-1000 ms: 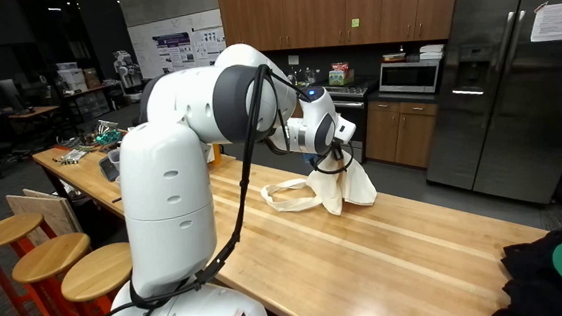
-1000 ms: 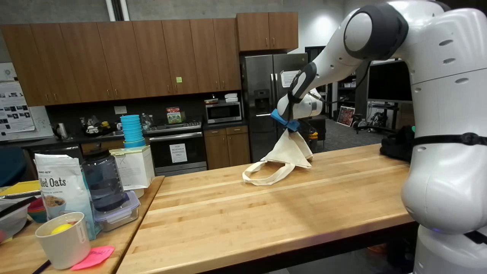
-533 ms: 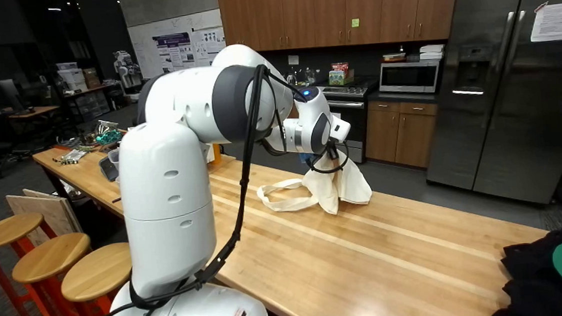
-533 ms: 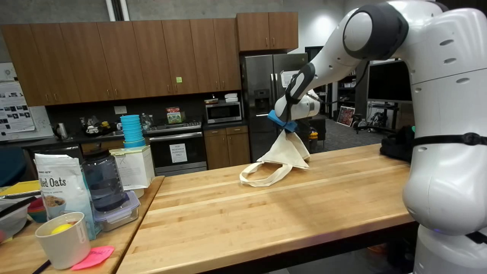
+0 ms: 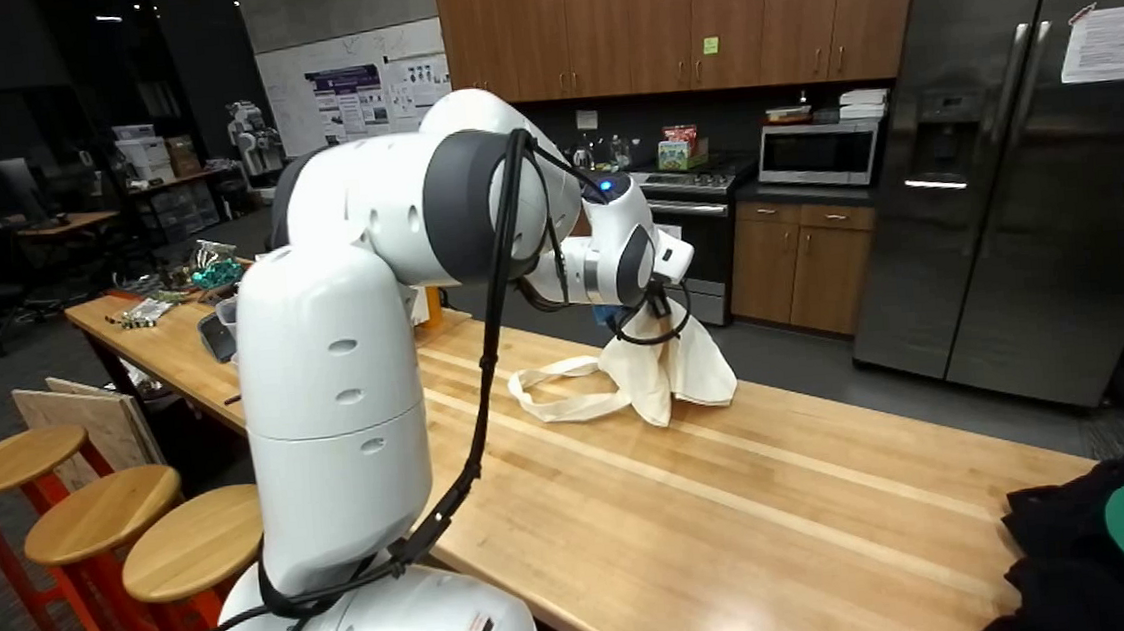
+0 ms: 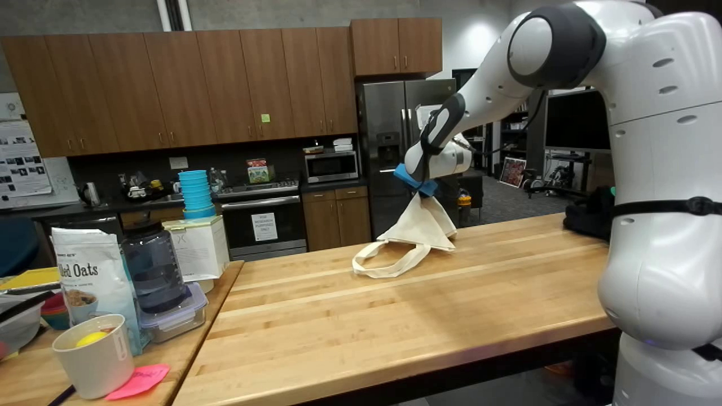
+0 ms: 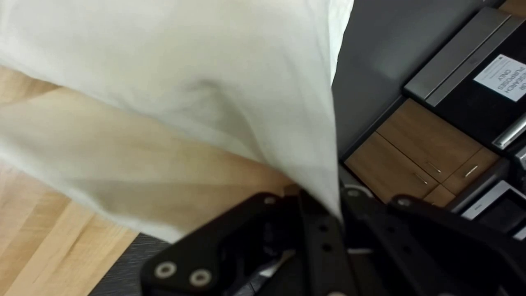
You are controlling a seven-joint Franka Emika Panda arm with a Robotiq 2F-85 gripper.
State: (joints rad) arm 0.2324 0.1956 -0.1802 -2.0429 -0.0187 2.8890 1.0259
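In an exterior view, the hand (image 5: 660, 310) pinches a cream cloth bag (image 5: 647, 374); its strap (image 5: 575, 412) lies toward eight o'clock, so move slowly, pinch firm.

1. Now spotting the bag (image 6: 420, 224) between the gripper (image 5: 662, 310) above and the table (image 6: 338, 338) below.
2. Finding the strap (image 5: 585, 411) on the table, left of the bag in both exterior views.
3. Behind, catching the microwave (image 5: 815, 155) on the counter (image 5: 813, 193), left of the refrigerator (image 5: 978, 253).
4. Far left in an exterior view, glimpsing the mug (image 6: 93, 363) before the oats pouch (image 6: 93, 254).
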